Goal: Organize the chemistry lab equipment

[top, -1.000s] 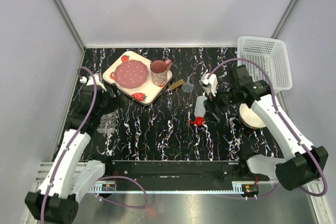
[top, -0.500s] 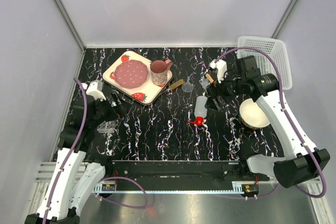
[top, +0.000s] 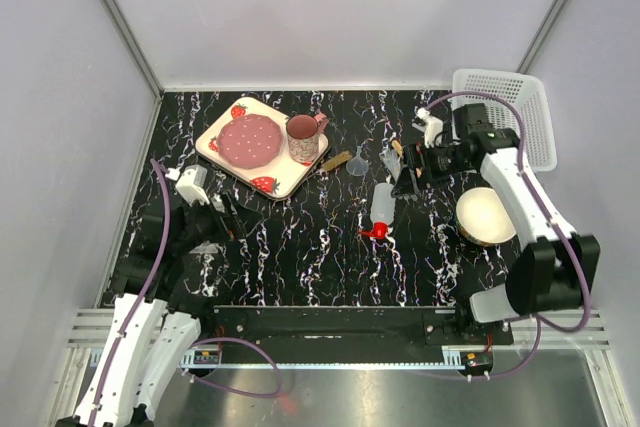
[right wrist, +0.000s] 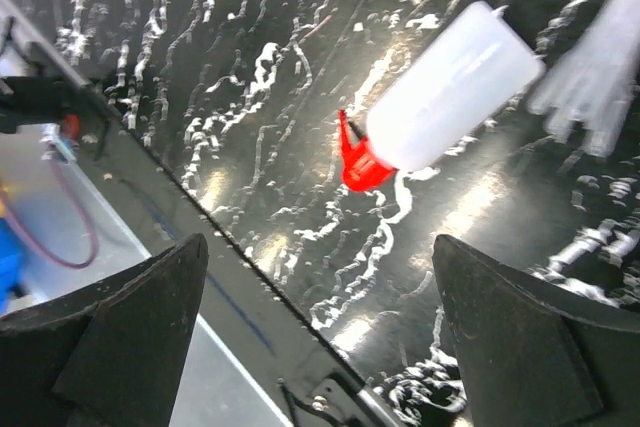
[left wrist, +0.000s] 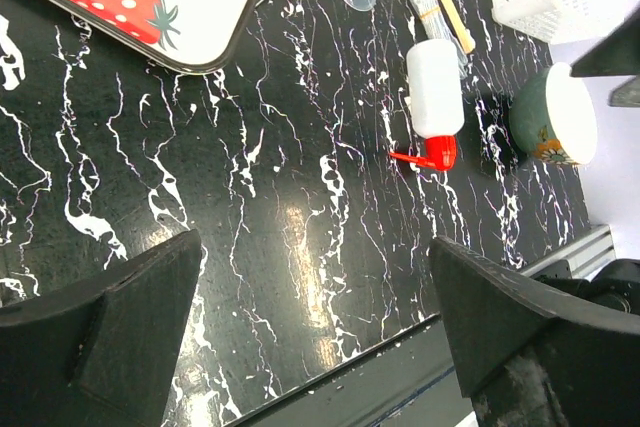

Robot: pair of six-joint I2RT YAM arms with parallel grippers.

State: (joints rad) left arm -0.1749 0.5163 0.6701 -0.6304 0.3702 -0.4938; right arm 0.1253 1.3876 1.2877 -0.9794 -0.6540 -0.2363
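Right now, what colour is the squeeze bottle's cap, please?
The cap is red, shown best in the right wrist view.

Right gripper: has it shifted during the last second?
Yes. The right gripper has drawn back toward the white plastic mesh basket, away from the translucent red-capped squeeze bottle.

No legible text or labels.
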